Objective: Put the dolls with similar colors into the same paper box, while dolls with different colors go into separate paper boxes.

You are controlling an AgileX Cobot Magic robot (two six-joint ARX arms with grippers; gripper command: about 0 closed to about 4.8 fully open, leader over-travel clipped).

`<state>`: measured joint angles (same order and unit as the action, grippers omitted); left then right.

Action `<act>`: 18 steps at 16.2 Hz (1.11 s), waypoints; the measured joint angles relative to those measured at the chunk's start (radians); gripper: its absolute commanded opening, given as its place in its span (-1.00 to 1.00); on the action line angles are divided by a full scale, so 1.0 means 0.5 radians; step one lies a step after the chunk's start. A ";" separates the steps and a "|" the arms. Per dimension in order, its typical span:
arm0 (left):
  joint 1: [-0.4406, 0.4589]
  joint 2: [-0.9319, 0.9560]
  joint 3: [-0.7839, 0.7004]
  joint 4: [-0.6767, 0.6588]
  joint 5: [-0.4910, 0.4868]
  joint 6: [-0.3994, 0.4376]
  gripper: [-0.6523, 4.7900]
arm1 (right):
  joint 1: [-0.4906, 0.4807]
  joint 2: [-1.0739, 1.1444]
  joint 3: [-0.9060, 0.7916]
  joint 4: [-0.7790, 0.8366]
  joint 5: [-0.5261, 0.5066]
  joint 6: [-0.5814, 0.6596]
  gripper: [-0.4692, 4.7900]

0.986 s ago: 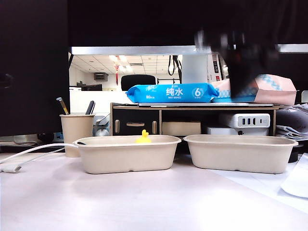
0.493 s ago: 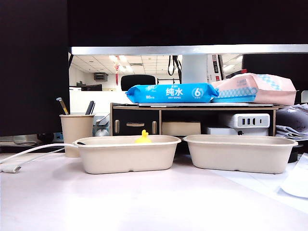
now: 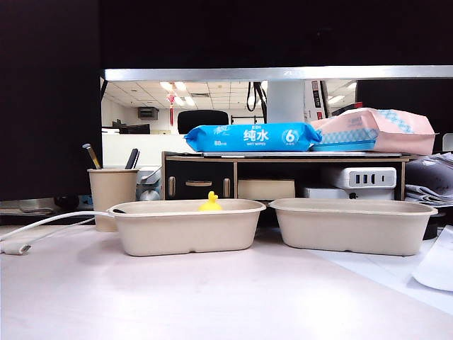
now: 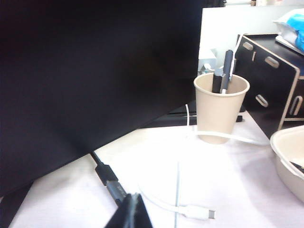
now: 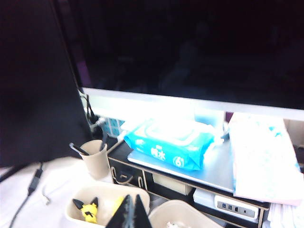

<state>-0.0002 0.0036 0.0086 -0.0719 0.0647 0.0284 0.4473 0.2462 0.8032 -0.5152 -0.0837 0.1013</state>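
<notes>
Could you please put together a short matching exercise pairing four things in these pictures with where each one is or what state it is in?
Things:
1. yellow duck
2. blue wipes pack
3. pen cup
4. right gripper

Places or states:
A. on top of the dark shelf
B. shut, raised above the boxes
C. inside the left paper box
D. on the table left of the left paper box

Pairs: 1-C, 2-A, 3-D, 4-B
</notes>
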 measured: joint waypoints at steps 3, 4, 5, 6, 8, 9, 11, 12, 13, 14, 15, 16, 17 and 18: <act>0.002 0.000 0.000 0.000 0.000 0.000 -0.78 | 0.000 -0.239 0.000 -0.044 0.000 0.000 -0.81; 0.002 0.000 0.000 0.000 0.000 0.000 -0.78 | 0.000 -0.307 0.000 -0.047 0.000 0.000 -0.81; 0.002 0.000 0.000 0.000 0.001 0.000 -0.78 | 0.000 -0.352 0.000 -0.046 0.000 0.000 -0.81; 0.002 0.000 0.000 0.000 0.000 0.000 -0.78 | 0.000 -0.413 -0.003 -0.050 0.000 0.000 -0.81; 0.002 0.000 0.000 0.000 0.000 0.000 -0.78 | -0.002 -0.484 0.002 -0.053 -0.001 0.000 -0.81; 0.002 0.000 0.000 -0.002 0.001 0.000 -0.78 | -0.002 -0.484 0.002 -0.047 0.000 0.000 -0.81; 0.002 0.000 0.000 0.000 0.001 0.000 -0.78 | -0.002 -0.484 -0.001 -0.051 0.000 0.000 -0.81; 0.002 0.000 0.000 0.000 0.000 0.000 -0.78 | -0.002 -0.484 -0.002 -0.053 0.000 0.000 -0.81; 0.002 -0.001 0.000 0.000 0.001 0.000 -0.78 | -0.054 -0.484 -0.002 -0.082 0.032 -0.126 -0.81; 0.002 0.000 0.000 0.000 0.001 0.000 -0.78 | -0.184 -0.484 -0.003 -0.115 0.071 -0.275 -0.81; 0.002 -0.001 0.000 0.000 0.000 0.000 -0.78 | -0.276 -0.484 -0.042 -0.115 0.101 -0.433 -0.81; 0.002 -0.001 0.000 0.000 0.001 0.000 -0.78 | -0.301 -0.484 -0.152 -0.085 0.227 -0.533 -0.81; 0.002 -0.001 0.000 0.000 0.001 0.000 -0.78 | -0.365 -0.484 -0.328 -0.046 0.443 -0.562 -0.81; 0.002 -0.001 0.000 0.000 0.001 0.000 -0.78 | -0.402 -0.483 -0.419 -0.018 0.500 -0.553 -0.81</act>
<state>0.0006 0.0032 0.0086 -0.0719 0.0650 0.0284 0.2462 0.0048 0.5938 -0.5243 0.1661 -0.1753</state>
